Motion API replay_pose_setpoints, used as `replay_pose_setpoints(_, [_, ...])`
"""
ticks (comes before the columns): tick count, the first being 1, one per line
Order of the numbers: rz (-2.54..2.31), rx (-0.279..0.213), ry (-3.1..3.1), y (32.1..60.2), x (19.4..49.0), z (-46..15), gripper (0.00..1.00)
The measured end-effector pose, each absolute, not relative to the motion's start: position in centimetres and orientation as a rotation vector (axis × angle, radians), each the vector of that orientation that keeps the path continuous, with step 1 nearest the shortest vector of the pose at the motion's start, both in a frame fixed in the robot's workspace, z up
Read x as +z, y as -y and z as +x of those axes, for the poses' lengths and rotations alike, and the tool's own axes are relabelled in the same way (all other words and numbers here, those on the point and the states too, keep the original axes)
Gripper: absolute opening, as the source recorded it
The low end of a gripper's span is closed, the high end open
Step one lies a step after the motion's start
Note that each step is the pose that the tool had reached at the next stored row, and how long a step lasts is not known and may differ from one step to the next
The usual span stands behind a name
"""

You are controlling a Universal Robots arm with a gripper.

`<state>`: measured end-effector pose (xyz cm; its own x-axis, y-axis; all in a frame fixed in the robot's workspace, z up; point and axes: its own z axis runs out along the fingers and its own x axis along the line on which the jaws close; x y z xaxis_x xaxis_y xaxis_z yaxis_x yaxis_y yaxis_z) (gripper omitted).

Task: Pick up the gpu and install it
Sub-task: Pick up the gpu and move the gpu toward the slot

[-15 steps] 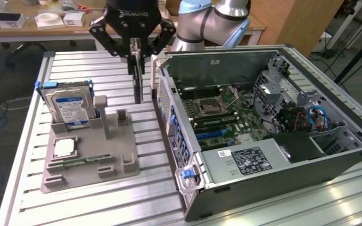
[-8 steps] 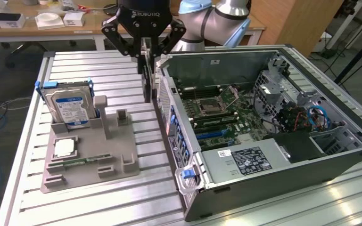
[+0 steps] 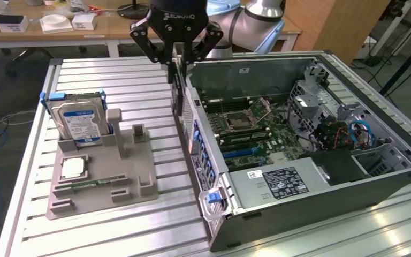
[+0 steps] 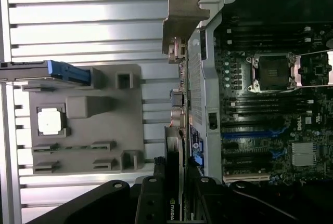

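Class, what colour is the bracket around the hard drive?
The bracket is blue; exterior view shows it best.

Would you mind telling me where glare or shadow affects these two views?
Exterior view: glare streaks the table at the exterior view's right; the case interior is unevenly lit. Wrist view: the table slats wash out nearly white, part of the case interior sinks into shadow, and the gripper holding the gpu reads dark.
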<state>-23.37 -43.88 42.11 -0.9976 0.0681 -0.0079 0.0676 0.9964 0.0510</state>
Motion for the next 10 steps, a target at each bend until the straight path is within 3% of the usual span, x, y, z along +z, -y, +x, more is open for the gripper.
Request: replay_pose_setpoints(10, [0.106,0.079,-3.129,43.9,42.1,-20.7,0.26])
